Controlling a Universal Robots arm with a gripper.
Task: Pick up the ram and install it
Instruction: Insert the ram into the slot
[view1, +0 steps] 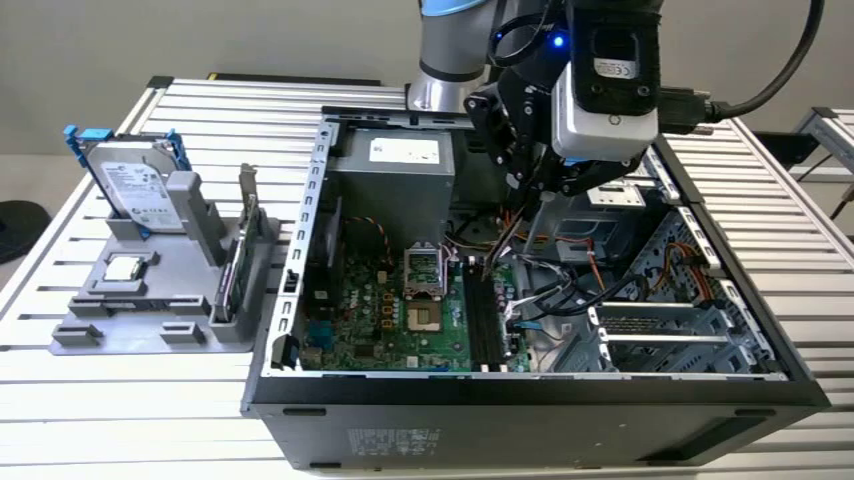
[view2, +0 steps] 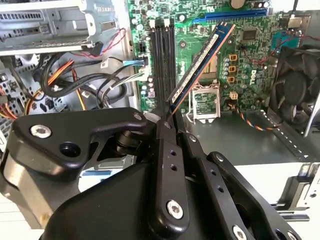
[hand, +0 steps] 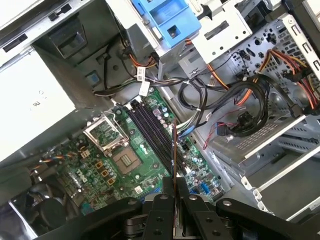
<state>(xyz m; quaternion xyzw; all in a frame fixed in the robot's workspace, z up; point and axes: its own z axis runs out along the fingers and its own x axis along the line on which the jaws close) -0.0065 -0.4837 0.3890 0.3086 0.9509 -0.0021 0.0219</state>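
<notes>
End effector (view2: 167, 117) pinching the ram (view2: 202, 62) by 1 end: pick-up done, install left.
Ram hangs tilted above the motherboard (view2: 250, 45) inside the open case (view1: 534, 400), near the black slots (view2: 162, 50) but not seated, I judge; the power supply label (view1: 404, 150) is too small to read.

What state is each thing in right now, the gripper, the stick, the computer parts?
gripper, shut on the ram
ram, held above the motherboard, not in a slot
memory slots, empty
CPU socket, lid open, empty
computer case, side open
hard drive, upright in its holder
CPU chip, flat on the holder
</notes>
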